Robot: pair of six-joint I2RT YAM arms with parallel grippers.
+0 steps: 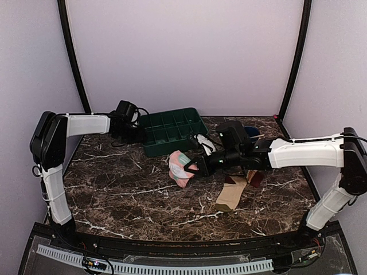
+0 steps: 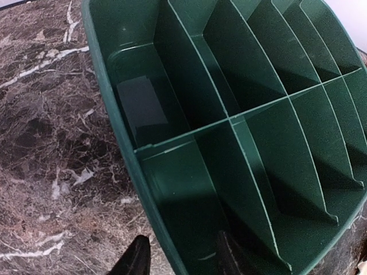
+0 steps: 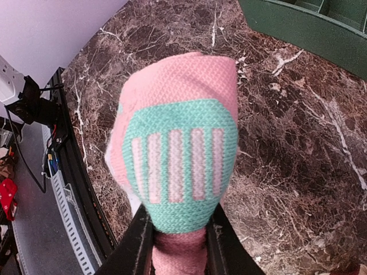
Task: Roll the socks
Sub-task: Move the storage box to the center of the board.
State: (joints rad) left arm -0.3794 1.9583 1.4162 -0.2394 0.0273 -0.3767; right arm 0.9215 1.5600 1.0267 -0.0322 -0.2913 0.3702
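Right gripper (image 1: 198, 166) is clamped on the pink sock (image 1: 181, 167). The wrist view shows its two fingers pinching the base of the bunched-up bundle, with the teal striped patch facing the camera. The bundle sits at mid-table, held at or just above the marble table (image 1: 114, 189); I cannot tell if it touches.

The tan sock (image 1: 230, 195) lies flat at 4 o'clock from the pink one, near it but apart, and is not yet rolled. Its long axis runs roughly 1 to 7 o'clock, maroon end at the 1 o'clock side, right under the right forearm. My read: the right arm is much nearer to it.

Left gripper (image 1: 131, 123) is off at 10 o'clock, well apart from both socks. Its jaws are parted and straddle the left wall of the green divider tray (image 1: 166, 148), with gaps visible on both sides, gripping nothing. The tray lies at 12 o'clock from the pink bundle.
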